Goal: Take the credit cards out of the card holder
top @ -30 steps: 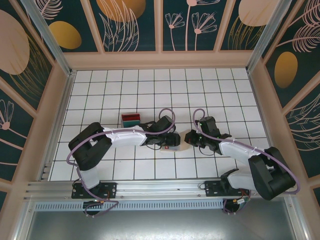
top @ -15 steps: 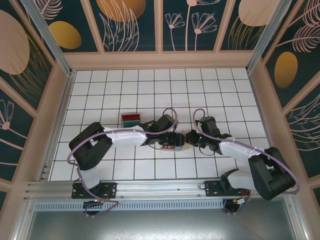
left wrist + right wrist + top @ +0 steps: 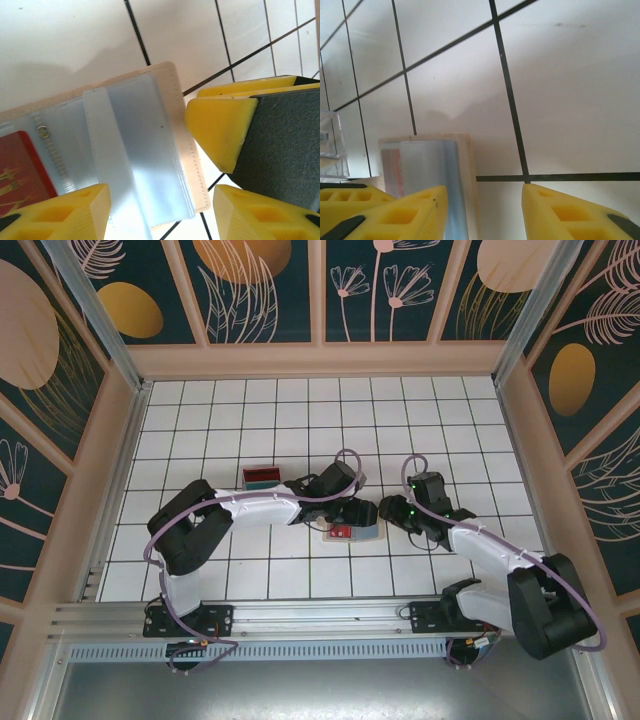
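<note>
The card holder (image 3: pixel 356 532) lies open and flat on the white tiles between the two arms. Its tan stitched edge and light blue clear sleeves (image 3: pixel 145 150) fill the left wrist view, with a red credit card (image 3: pixel 17 167) still in a sleeve at the left. My left gripper (image 3: pixel 352 512) hovers open over the holder, a finger on each side of the sleeves (image 3: pixel 160 215). My right gripper (image 3: pixel 388 510) is open just right of the holder, its left finger above the holder's right edge (image 3: pixel 432 170), nothing clamped (image 3: pixel 485 210). One yellow right fingertip (image 3: pixel 220 130) shows beside the holder.
A clear plastic tray (image 3: pixel 262 478) holding a red card stands on the tiles left of the left wrist; its corner (image 3: pixel 330 145) shows at the right wrist view's left edge. Wooden walls enclose the tiled floor; open tiles lie beyond and to the right.
My right gripper has opened and let go of the holder's flap, drawing slightly right. The holder now lies flat and open, and my left gripper has shifted right over it.
</note>
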Robot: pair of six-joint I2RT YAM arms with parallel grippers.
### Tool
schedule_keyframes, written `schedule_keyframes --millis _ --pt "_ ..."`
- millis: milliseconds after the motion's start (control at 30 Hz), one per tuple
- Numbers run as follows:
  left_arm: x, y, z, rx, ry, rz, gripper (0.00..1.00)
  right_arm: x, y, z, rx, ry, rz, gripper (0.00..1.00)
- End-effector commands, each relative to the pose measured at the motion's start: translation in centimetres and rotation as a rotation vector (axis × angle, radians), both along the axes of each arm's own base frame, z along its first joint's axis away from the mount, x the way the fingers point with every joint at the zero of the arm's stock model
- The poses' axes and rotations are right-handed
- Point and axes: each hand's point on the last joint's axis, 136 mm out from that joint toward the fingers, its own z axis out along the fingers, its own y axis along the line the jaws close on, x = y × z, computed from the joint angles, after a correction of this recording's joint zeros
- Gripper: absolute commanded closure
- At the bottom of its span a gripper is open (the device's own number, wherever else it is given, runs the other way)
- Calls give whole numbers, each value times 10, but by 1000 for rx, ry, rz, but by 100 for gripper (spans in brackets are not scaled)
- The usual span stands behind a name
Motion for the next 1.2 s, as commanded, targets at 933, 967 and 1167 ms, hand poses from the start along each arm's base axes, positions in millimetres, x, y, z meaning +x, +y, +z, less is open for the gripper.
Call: schedule_keyframes --millis 933,967,1167 --pt "30 62 39 10 -98 182 58 12 12 18 -14 -33 37 47" --pt "31 70 33 26 -90 200 61 14 10 21 -32 -45 30 48" --pt "27 85 5 102 -57 219 74 17 22 43 -22 -83 76 79"
